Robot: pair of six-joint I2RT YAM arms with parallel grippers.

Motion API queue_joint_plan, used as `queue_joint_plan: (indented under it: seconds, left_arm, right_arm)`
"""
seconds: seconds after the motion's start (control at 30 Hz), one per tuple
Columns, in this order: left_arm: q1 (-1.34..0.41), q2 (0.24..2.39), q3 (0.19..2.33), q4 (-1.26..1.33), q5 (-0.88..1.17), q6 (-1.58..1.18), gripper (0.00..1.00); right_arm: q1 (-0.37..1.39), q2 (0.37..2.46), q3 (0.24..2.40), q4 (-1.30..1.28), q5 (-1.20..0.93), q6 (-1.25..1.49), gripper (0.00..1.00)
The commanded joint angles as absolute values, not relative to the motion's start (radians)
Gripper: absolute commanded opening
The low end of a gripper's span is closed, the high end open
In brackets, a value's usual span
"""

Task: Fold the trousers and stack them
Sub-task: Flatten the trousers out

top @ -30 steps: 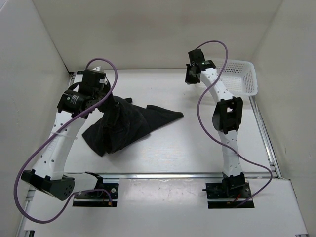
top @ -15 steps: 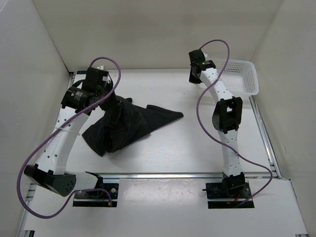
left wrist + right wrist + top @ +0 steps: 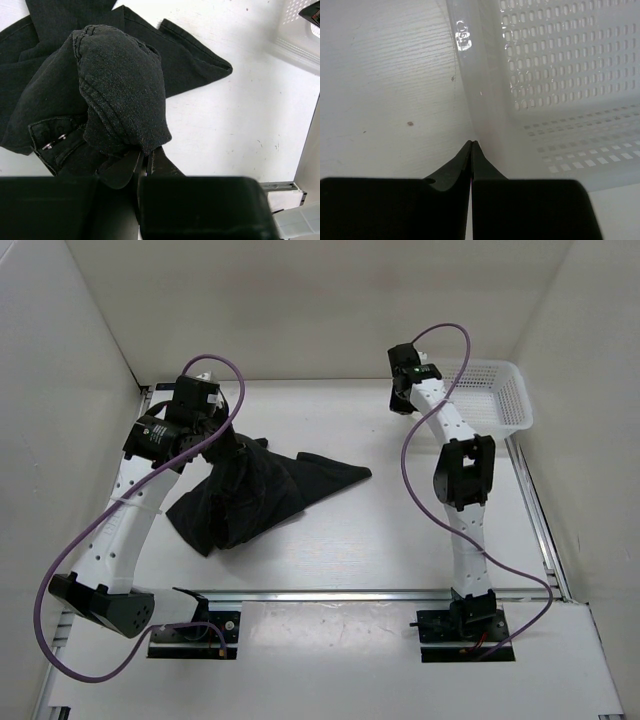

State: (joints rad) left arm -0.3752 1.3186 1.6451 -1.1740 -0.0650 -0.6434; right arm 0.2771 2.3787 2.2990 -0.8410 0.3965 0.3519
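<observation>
The pair of plain black, soft matte fabric trousers lay crumpled on the left half of the white bench, about midway between its near and far edges. One leg ran out flat towards the bench's centre and ended in a blunt hem. The rest was a loose heap, with one bunch drawn up above it. In the left wrist view the trousers showed a waistband with two small metal studs at the lower left of the pile.

The left gripper was closed almost fully, its black jaws pinching a fold of that raised bunch, so the cloth draped over the tips. From above, the left gripper stood over the heap's far left part.

The right gripper was closed tight with nothing between its jaws. Its tips pointed down just beside the left wall of the white plastic mesh basket; whether they touched it could not be told. The basket sat at the far right corner of the bench, well apart from the trousers.
</observation>
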Motion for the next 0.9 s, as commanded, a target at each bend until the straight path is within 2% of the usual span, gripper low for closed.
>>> queue_joint_plan:
  seconds: [0.0,0.07,0.1,0.17,0.23,0.33,0.43,0.47,0.6,0.67,0.77,0.8,0.83,0.87]
  left_arm:
    - [-0.380,1.302,1.686,-1.140,-0.037,-0.638,0.10]
    - [-0.390,1.302,1.686,-1.131,-0.037,-0.638,0.10]
    - [-0.390,1.302,1.686,-1.131,-0.037,-0.638,0.10]
    - [-0.390,1.311,1.686,-1.131,-0.057,-0.638,0.10]
    - [-0.390,1.312,1.686,-1.131,-0.089,-0.620,0.10]
    - [-0.348,1.351,1.716,-1.131,-0.115,-0.597,0.10]
    - [-0.266,1.441,1.836,-1.161,-0.115,-0.566,0.10]
    - [-0.237,1.469,1.949,-1.176,-0.097,-0.555,0.10]
    - [-0.268,1.569,2.173,-1.218,-0.033,-0.560,0.10]
    - [-0.316,1.557,2.157,-1.218,-0.014,-0.587,0.10]
    - [-0.477,1.478,1.940,-1.122,0.005,-0.682,0.10]
    - [-0.582,1.461,1.872,-1.077,0.035,-0.752,0.10]
    - [-0.639,1.460,1.768,-0.974,0.063,-0.779,0.10]
    - [-0.697,1.486,1.752,-0.939,0.087,-0.796,0.10]
  right_arm:
    - [0.284,2.252,2.286,-0.842,0.344,0.342,0.02]
    - [0.296,2.214,2.254,-0.819,0.235,0.342,0.19]
    - [0.323,2.189,2.235,-0.792,0.194,0.342,0.37]
    - [0.350,2.096,2.154,-0.764,0.138,0.331,0.64]
    - [0.385,1.989,2.074,-0.726,0.070,0.340,0.82]
    - [0.436,1.829,1.861,-0.689,0.029,0.341,0.98]
    - [0.471,1.672,1.642,-0.678,0.029,0.350,1.00]
    - [0.471,1.631,1.588,-0.678,0.020,0.362,1.00]
    - [0.431,1.378,1.396,-0.704,0.020,0.391,1.00]
    - [0.384,1.307,1.355,-0.745,0.020,0.400,1.00]
    - [0.303,1.171,1.315,-0.811,0.031,0.400,1.00]
    - [0.281,1.151,1.302,-0.824,0.050,0.400,1.00]
    - [0.237,1.129,1.293,-0.834,0.079,0.391,1.00]
    - [0.216,1.094,1.293,-0.860,0.104,0.391,1.00]
